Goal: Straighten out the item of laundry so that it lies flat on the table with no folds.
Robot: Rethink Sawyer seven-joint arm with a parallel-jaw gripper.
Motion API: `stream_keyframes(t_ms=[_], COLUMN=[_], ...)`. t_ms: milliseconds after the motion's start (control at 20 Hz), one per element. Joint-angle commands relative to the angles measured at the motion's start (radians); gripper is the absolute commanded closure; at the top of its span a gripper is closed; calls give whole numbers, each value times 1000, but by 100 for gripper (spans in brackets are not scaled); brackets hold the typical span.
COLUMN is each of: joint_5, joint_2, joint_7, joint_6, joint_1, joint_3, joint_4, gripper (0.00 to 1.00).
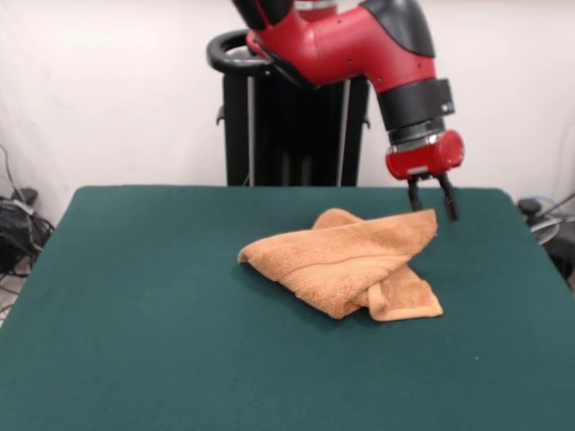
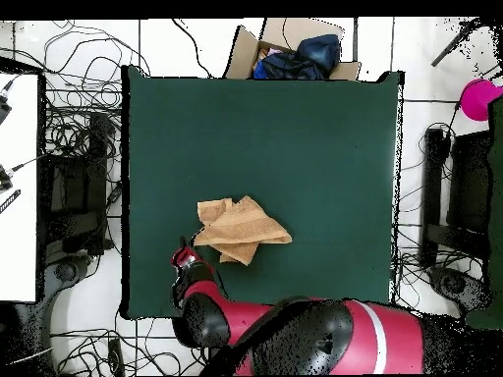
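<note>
Overhead view: open tool [image 1: 430,197] beside crumpled towel [image 1: 346,260]; cardboard box [image 2: 295,51] past table [image 2: 324,147].

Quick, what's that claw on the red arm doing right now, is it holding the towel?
Gripper: jaws open, holding nothing; it hangs by the far corner of the crumpled towel, not gripping it.

Orange-tan towel [image 1: 346,262] [image 2: 239,229] crumpled, folded over itself, on green desk [image 1: 135,314] [image 2: 314,147], mid-desk, nearer robot-side edge.
</note>
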Motion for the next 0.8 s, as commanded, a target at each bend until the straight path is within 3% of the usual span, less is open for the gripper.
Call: stream_keyframes(t_ms=[50,800], joint_5=[19,101], joint_2=[13,-51], joint_7=[284,177], joint_6=[-34,-8], joint_1=[-16,82], joint_3=[83,-74], joint_4=[-61,-67], gripper=[0,0])
